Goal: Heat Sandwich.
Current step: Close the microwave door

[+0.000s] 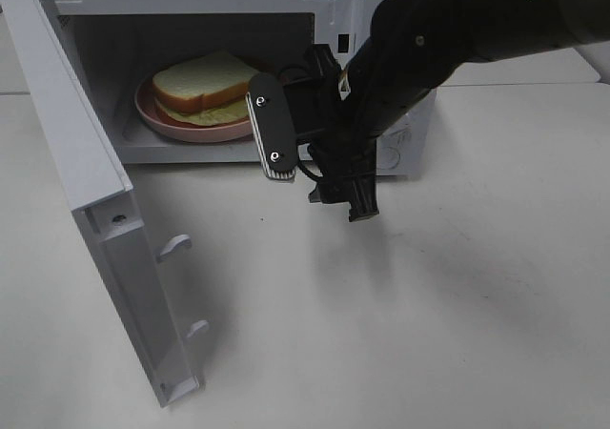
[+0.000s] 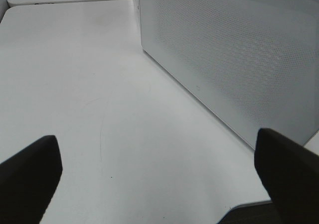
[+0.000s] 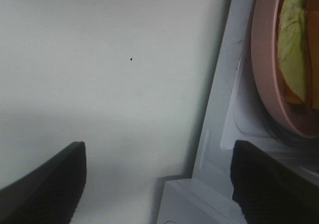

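Note:
The sandwich [image 1: 204,84], two white bread slices with pale green filling, lies on a round pink plate [image 1: 181,126] inside the open white microwave [image 1: 324,0]. My right gripper [image 1: 315,186] is open and empty, and hangs just in front of the microwave's opening, to the right of the plate. In the right wrist view the right gripper [image 3: 159,181] has its fingertips wide apart, with the plate [image 3: 264,59] and the filling [image 3: 291,50] at the edge. My left gripper [image 2: 158,174] is open and empty above the table, and does not show in the exterior view.
The microwave door [image 1: 86,191] stands swung open to the left, reaching toward the table's front. A perforated grey panel of the microwave [image 2: 234,55] stands close ahead of the left gripper. The white tabletop [image 1: 429,305] spreads in front and to the right.

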Motion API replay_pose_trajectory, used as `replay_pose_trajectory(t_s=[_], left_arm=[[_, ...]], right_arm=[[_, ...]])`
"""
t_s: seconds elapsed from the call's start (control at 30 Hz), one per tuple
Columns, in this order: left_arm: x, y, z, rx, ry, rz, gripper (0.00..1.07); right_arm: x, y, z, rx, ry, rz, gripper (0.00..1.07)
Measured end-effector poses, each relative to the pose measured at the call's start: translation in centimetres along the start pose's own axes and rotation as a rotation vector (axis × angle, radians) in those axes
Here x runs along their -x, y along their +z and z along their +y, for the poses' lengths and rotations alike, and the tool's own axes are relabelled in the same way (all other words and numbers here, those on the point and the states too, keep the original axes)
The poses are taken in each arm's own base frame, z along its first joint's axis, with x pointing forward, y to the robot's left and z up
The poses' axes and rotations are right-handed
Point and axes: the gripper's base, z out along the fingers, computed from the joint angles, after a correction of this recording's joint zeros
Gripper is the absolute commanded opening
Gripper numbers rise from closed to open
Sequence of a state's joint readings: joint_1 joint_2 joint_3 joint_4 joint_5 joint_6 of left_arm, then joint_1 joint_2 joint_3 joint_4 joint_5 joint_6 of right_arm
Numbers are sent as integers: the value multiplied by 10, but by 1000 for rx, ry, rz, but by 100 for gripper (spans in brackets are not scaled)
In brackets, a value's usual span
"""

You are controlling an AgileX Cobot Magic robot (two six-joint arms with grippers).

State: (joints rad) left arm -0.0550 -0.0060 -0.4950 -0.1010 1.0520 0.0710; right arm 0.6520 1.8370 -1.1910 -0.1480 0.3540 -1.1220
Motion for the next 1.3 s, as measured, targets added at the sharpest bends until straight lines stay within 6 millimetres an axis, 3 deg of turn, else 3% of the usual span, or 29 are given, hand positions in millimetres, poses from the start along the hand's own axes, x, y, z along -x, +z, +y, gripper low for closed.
replay_pose_trajectory(t_s=[0.3, 0.83, 1.07, 1.3], left_arm=[[0, 0, 0, 0, 0, 0, 103], [0, 0, 0, 0, 0, 0, 103], [0, 0, 0, 0, 0, 0, 103], [0, 0, 0, 0, 0, 0, 103]], right_arm=[[-9, -29, 23, -1, 180, -2, 76], [-28, -75, 70, 16, 665, 17, 76], [-38, -107, 88, 73, 1007, 121, 77], [-46, -134, 101, 119, 1118, 221, 76]])
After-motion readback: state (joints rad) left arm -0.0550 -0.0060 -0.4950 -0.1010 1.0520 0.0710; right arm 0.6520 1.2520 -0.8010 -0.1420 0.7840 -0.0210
